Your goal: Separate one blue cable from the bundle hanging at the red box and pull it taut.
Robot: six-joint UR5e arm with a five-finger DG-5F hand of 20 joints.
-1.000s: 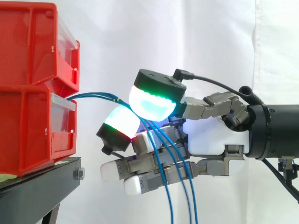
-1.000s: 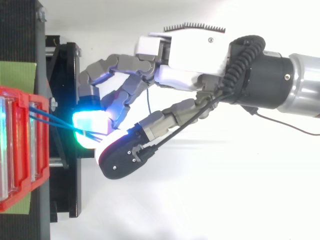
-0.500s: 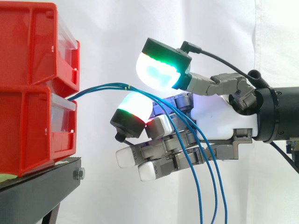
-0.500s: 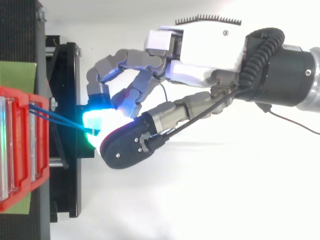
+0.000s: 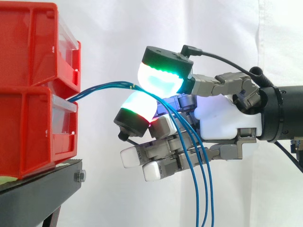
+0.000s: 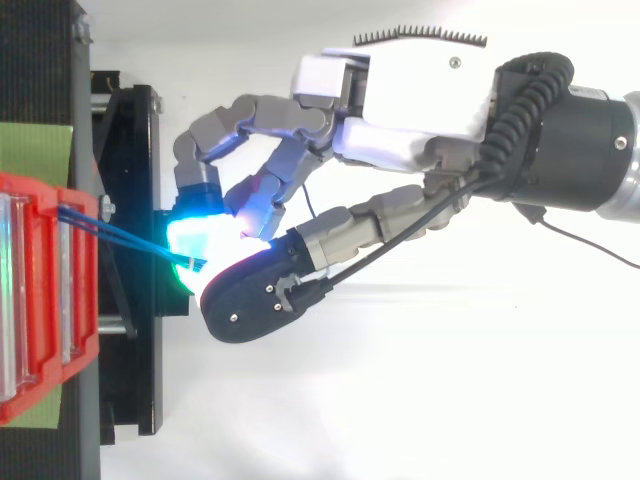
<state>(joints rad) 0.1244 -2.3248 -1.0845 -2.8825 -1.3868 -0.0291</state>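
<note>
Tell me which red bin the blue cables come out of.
The lower red bin: the blue cables leave over its clear front; the upper bin has none.

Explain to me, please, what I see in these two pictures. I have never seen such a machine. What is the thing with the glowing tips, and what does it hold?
This is a robot arm that ends in a mechanical hand with a thumb and fingers. The glowing pads are its own fingertips. One picture is taken from the side, level with the work. The other looks down from above. On the left, two red boxes are stacked on a black stand, in front of a white curtain. A bundle of blue cables comes out of the lower box. It passes between two glowing pads, which appear to pinch it, and then hangs down across the other fingers.
</note>
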